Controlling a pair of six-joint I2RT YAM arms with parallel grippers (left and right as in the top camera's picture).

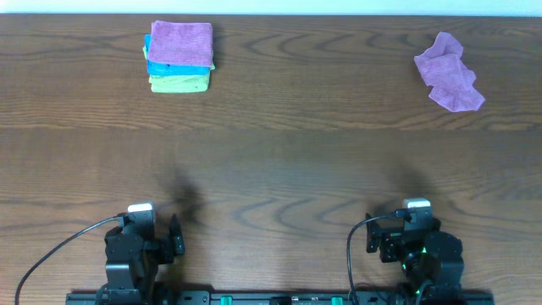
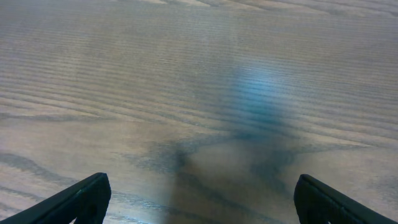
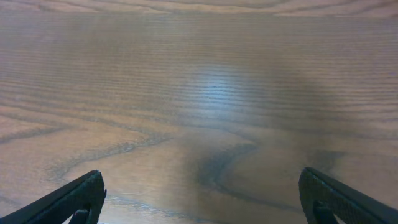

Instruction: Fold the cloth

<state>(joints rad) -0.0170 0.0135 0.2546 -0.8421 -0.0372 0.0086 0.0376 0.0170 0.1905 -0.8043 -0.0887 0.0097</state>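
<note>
On the left half of the wooden table (image 1: pixel 271 161) I see a neat stack of three folded cloths. A purple cloth (image 1: pixel 180 42) lies on top, a blue cloth (image 1: pixel 178 69) under it, and a yellow-green cloth (image 1: pixel 179 83) at the bottom. Up close I see grey-brown grain, dark shadows and a pale sheen.

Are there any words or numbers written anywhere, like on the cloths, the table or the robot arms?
No text can be read anywhere.
The crumpled purple cloth, the stack of folded cloths and the wooden table carry no writing.
Any label on the left arm or right arm is too small to read.
</note>
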